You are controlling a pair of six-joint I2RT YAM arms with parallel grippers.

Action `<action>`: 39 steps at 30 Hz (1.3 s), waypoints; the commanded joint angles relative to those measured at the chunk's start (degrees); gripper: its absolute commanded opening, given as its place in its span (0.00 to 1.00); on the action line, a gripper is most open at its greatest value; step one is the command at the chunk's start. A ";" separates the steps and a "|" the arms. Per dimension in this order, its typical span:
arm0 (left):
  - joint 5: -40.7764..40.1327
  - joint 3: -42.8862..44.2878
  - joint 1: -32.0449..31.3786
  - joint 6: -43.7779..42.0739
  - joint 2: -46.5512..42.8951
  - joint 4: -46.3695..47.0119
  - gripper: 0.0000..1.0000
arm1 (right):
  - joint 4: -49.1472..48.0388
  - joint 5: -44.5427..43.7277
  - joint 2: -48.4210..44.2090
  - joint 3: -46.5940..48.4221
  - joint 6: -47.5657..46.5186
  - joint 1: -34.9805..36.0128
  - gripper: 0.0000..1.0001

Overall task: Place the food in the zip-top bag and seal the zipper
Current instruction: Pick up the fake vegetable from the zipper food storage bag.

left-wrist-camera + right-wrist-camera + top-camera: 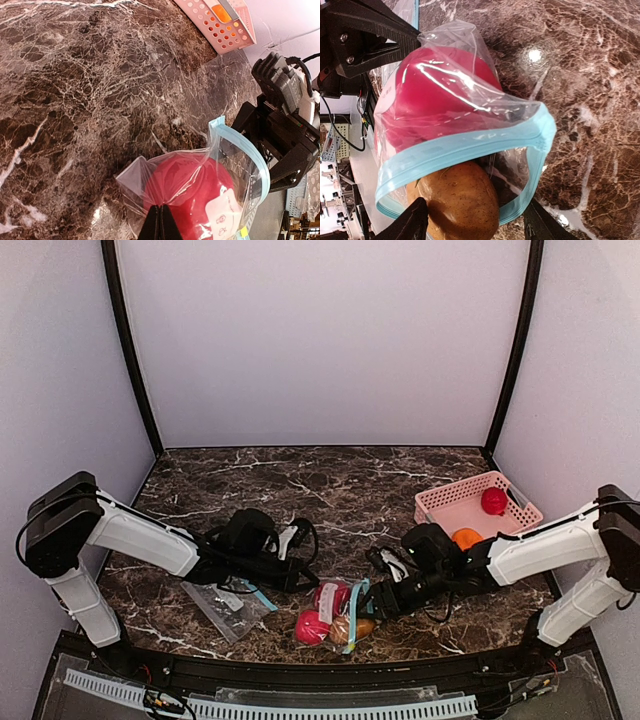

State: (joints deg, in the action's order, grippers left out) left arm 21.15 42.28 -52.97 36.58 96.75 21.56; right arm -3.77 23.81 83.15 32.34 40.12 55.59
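Note:
The zip-top bag [335,608] lies near the front edge between both arms, its mouth toward the right arm. My left gripper [161,214] is shut on a fold of the clear plastic at the bag's closed end. A bright red piece of food [192,195] fills the bag beside its white label [225,216]. The teal zipper [465,145] gapes open in an arch. A brown-tan piece [462,202] sits in the mouth under that arch. My right gripper [475,215] is open, its fingers spread on either side of the brown piece and the bag's lower lip.
A pink slatted basket [440,502] stands at the back right with a red piece [493,500] and an orange piece [466,537] in it. A second clear bag [228,606] lies flat under the left arm. The table's front edge is close in front of the bag.

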 commanded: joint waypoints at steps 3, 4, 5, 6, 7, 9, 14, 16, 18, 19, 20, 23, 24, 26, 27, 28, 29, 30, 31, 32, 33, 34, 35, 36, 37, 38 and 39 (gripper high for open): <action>-1.86 1.09 0.27 -0.87 -0.10 -3.33 0.01 | -2.08 0.90 0.23 -0.74 3.60 2.47 0.59; -2.11 1.07 0.25 -0.88 -0.13 -3.44 0.01 | -2.05 0.71 0.17 -0.88 4.28 2.75 0.58; -2.27 1.05 0.24 -0.89 -0.24 -3.72 0.01 | -2.03 0.52 0.11 -0.93 4.81 3.14 0.57; -2.50 1.05 0.26 -0.89 -0.29 -3.85 0.01 | -1.92 0.18 0.11 -0.91 5.21 3.58 0.56; -2.64 1.05 0.25 -0.94 -0.43 -4.02 0.01 | -1.57 -0.41 -0.05 -0.83 5.49 4.19 0.56; -3.01 0.82 0.25 -0.87 -0.58 -4.14 0.01 | -0.43 -2.61 -0.81 -0.44 5.66 5.62 0.56; -3.28 0.68 0.24 -1.32 -0.89 -4.33 0.01 | 2.48 -8.19 -4.40 -0.20 4.17 8.18 0.56; -2.76 0.74 0.35 -1.83 -0.85 -3.97 0.01 | 3.54 -10.71 -5.81 0.07 2.08 9.46 0.55; -1.41 0.87 0.45 -3.07 -0.65 -3.25 0.01 | 6.93 -14.78 -7.23 0.73 -0.27 11.20 0.55; -0.82 0.96 0.56 -3.48 -0.58 -3.00 0.01 | 7.55 -16.36 -8.21 0.83 -1.77 12.06 0.56; 0.44 1.20 0.69 -4.55 -0.48 -2.66 0.01 | 7.74 -17.70 -9.16 0.74 -3.60 12.77 0.58; 4.55 1.84 1.01 -6.99 0.07 -2.11 0.01 | 6.00 -20.02 -11.93 -0.99 -9.97 13.95 0.66; 5.41 2.30 1.24 -8.04 0.60 -1.87 0.01 | 5.15 -20.24 -12.51 -1.51 -12.23 13.95 0.67; 7.90 3.18 1.63 -9.57 1.38 -2.10 0.01 | 4.08 -20.40 -12.60 -1.80 -16.79 14.08 0.67; 8.90 3.82 1.81 -9.98 1.58 -2.30 0.01 | 4.02 -20.44 -12.37 -1.57 -18.94 14.07 0.67; 9.39 4.15 1.90 -10.77 1.97 -2.95 0.01 | 3.97 -20.35 -11.92 -1.27 -20.74 14.09 0.66; 10.00 4.88 2.08 -11.15 2.14 -3.38 0.01 | 4.01 -20.19 -11.35 -0.89 -22.50 14.08 0.65; 10.20 5.25 2.13 -11.76 2.41 -4.21 0.01 | 4.03 -19.86 -10.80 -0.54 -24.06 14.10 0.64; 10.40 5.90 2.27 -12.04 2.58 -4.58 0.01 | 4.01 -19.14 -10.16 -0.26 -25.28 14.10 0.64; 10.45 6.20 2.35 -12.49 2.86 -5.25 0.01 | 4.02 -18.38 -9.60 -0.11 -26.34 14.10 0.64; 10.77 6.77 2.48 -12.71 3.02 -5.54 0.01 | 4.03 -17.65 -9.18 -0.25 -27.07 14.08 0.64; 10.94 7.07 2.50 -13.06 3.45 -5.98 0.01 | 4.03 -16.80 -8.81 -0.36 -27.76 14.17 0.64; 11.35 7.61 2.54 -13.21 3.58 -6.17 0.01 | 2.63 -16.25 -8.47 -0.58 -28.38 14.27 0.65; 11.49 7.80 2.53 -13.38 4.03 -6.49 0.01 | 2.25 -15.90 -8.11 -0.62 -28.95 14.49 0.65; 11.71 8.16 2.55 -13.46 4.22 -6.60 0.01 | 2.01 -15.77 -7.61 -0.62 -29.30 14.80 0.65; 11.81 8.34 2.62 -13.59 4.54 -6.90 0.01 | 1.83 -15.89 -7.20 -0.68 -29.64 15.03 0.65; 11.99 8.69 2.61 -13.66 4.84 -7.26 0.01 | 1.69 -15.95 -6.69 -0.64 -29.92 15.11 0.66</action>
State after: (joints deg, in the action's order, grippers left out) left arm 31.05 49.30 -50.72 25.04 100.53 16.88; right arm 0.71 6.70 74.83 31.75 14.55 69.58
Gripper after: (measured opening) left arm 0.008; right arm 0.652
